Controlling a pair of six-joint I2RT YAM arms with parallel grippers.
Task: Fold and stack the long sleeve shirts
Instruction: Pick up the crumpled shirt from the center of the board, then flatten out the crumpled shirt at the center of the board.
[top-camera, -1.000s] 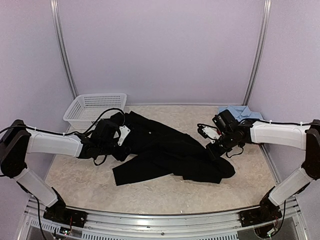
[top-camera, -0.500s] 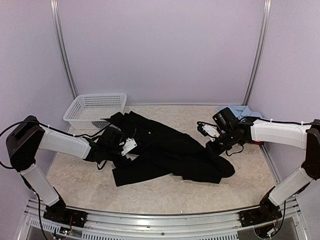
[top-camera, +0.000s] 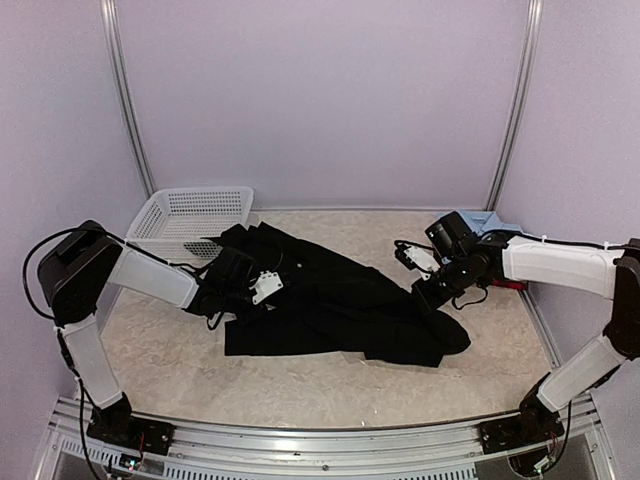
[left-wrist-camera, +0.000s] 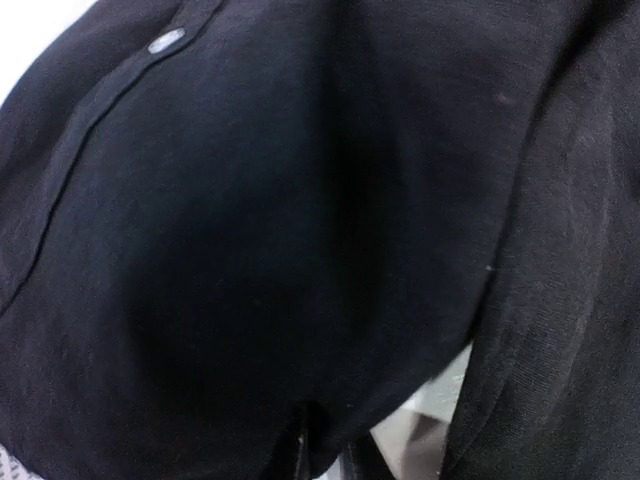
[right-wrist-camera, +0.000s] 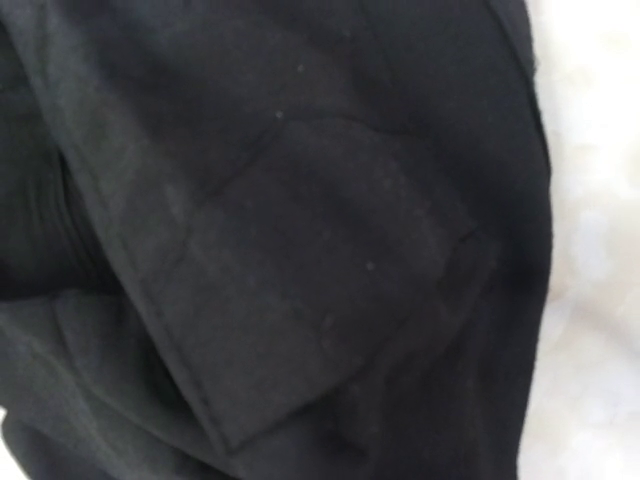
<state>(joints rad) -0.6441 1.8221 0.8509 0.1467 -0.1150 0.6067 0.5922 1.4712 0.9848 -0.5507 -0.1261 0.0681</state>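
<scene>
Since a second ago the left arm has been swung in toward the middle, and the left claw (top-camera: 252, 292) has been brought from wide open to nearly closed. Its fingers (left-wrist-camera: 300, 455) are seen close together, with an edge of the one black shirt (top-camera: 340, 305) gathered at them. Well away from them one button (left-wrist-camera: 165, 42) is shown. Across the shirt, which is spread on the table (top-camera: 300, 390), the right claw (top-camera: 431, 294) is closed against the cloth; whether any is pinched cannot be told. Behind that claw one light blue shirt (top-camera: 480, 221) is seen. Behind the left claw one white basket (top-camera: 165, 228) is set, just beside the black shirt.
</scene>
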